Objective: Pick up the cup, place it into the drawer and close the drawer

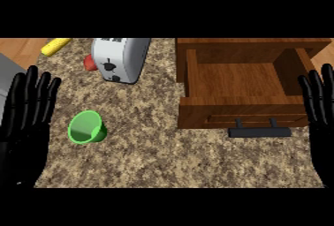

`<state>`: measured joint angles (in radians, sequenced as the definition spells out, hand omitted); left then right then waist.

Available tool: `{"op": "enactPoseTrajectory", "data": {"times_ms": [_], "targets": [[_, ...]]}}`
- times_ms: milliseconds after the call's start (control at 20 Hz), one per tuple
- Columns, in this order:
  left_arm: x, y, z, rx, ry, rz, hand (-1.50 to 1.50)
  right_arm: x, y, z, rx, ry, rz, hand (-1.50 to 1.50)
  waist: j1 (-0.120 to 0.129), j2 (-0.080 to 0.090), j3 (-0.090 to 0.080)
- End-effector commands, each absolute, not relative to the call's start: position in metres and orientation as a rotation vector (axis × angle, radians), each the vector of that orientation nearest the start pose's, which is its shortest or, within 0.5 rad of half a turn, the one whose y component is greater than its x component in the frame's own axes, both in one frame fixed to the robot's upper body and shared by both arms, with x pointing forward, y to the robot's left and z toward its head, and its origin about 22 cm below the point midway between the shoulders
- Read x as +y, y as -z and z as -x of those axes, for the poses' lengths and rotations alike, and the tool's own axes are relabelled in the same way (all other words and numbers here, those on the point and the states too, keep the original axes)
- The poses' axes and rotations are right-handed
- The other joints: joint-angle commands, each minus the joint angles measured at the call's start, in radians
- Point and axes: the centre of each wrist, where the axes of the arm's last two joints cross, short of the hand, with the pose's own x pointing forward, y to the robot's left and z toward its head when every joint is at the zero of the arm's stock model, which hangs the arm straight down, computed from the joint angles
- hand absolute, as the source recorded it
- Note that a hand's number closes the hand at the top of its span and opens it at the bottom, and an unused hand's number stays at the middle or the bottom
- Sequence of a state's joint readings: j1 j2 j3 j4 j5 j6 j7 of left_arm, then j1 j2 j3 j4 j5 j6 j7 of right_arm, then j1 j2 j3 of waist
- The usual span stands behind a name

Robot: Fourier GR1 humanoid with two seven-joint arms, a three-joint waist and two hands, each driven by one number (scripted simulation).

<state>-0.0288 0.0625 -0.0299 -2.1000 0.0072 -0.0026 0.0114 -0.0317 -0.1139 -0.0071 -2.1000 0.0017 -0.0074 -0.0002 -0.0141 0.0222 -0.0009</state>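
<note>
The cup [87,127], green, stands upright on the counter [169,154], near left; the drawer [243,86] stands open at far right, its handle [259,132] nearest; the left hand [24,119] and right hand [321,114] rest at the edges, fingers straight, holding nothing; a toaster [119,57] stands far left.

Wooden drawer [244,79], speckled stone counter [163,154]

At about eleven o'clock we see a silver toaster [119,58] standing on the speckled stone counter [163,154]. A red object [90,62] touches its left side; we cannot tell what it is. Further toward ten o'clock lies a yellow corn cob [56,46].
</note>
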Motion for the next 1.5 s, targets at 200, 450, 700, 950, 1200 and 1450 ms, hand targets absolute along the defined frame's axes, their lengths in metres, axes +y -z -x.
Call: {"op": "enactPoseTrajectory", "data": {"times_ms": [200, 450, 700, 950, 1200, 1450], "targets": [[0.236, -0.116, -0.226, -2.059, -0.208, -0.562, -1.5, -0.236, -0.125, -0.214, -2.088, -0.106, 0.01, -1.5, 0.019, -0.019, 0.003], [0.2, -0.102, -0.246, -1.974, -0.503, -0.57, -1.5, -0.226, -0.119, -0.217, -2.007, -0.123, -0.148, -1.5, 0.003, -0.02, 0.001], [0.19, -0.096, -0.264, -1.957, -0.504, -0.542, -1.5, -0.22, -0.132, -0.222, -2.006, -0.13, -0.138, -1.5, 0.013, -0.022, 0.001], [0.168, -0.1, -0.283, -1.96, -0.509, -0.547, -1.5, -0.232, -0.123, -0.238, -2.0, -0.125, -0.143, -1.5, 0.012, -0.022, 0.001], [0.179, -0.096, -0.28, -1.944, -0.533, -0.571, -1.5, -0.228, -0.119, -0.223, -1.992, -0.109, -0.165, -1.5, 0.013, -0.022, 0.001], [0.166, -0.113, -0.271, -1.907, -0.574, -0.576, -1.5, -0.23, -0.122, -0.229, -2.013, -0.13, -0.142, -1.5, 0.015, -0.023, 0.001]]}}
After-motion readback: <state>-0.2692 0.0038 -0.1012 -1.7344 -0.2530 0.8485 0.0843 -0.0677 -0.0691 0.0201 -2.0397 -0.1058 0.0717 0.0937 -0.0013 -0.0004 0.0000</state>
